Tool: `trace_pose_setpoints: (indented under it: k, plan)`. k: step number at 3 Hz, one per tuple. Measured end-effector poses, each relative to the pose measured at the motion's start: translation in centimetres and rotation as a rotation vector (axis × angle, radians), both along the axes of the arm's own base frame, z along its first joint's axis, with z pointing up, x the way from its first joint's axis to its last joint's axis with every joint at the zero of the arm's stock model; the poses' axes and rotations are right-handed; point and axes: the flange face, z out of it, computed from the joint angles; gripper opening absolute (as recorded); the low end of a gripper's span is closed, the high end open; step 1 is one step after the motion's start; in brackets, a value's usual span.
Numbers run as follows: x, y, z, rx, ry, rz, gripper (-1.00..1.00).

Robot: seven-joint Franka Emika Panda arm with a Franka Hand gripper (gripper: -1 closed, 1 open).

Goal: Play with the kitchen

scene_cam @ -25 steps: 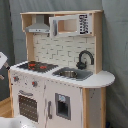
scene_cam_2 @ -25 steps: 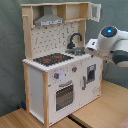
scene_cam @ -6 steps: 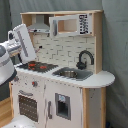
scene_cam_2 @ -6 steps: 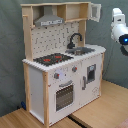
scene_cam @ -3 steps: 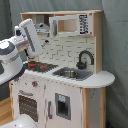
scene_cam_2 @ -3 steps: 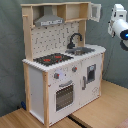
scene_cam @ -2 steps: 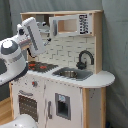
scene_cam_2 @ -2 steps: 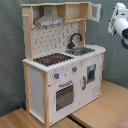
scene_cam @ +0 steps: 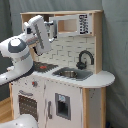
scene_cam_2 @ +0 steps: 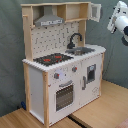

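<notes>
The kitchen (scene_cam: 65,95) is a white and light-wood toy unit, seen in both exterior views. Its red-ringed black hob (scene_cam_2: 52,59), grey sink (scene_cam_2: 83,50), black faucet (scene_cam_2: 74,40) and oven door (scene_cam_2: 64,95) all show. In the first exterior view my white arm reaches in from the left, and the gripper (scene_cam: 51,29) is raised at the top shelf (scene_cam: 65,24), by its left end. In the second exterior view the gripper (scene_cam_2: 114,19) hangs just right of the small open cabinet door (scene_cam_2: 95,11). It holds nothing that I can see.
A grey curtain (scene_cam_2: 10,60) hangs behind the kitchen. The unit stands on a wooden floor (scene_cam_2: 100,115). The rounded counter end (scene_cam: 102,78) juts out at the first exterior view's right. The arm's base (scene_cam: 20,122) sits at the bottom left of that view.
The arm has risen from in front of the counter to shelf height. Over the last second the gripper edged closer to the top shelf.
</notes>
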Motion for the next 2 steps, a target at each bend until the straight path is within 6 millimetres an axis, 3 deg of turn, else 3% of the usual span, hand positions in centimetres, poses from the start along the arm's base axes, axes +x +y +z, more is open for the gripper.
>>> trace_pose_setpoints:
  k: [1,2]
  plan:
    - [0.10,-0.19,0.04,0.002,0.000,0.001,-1.00]
    - [0.20,-0.38,0.08,0.004,0.001,0.002,-1.00]
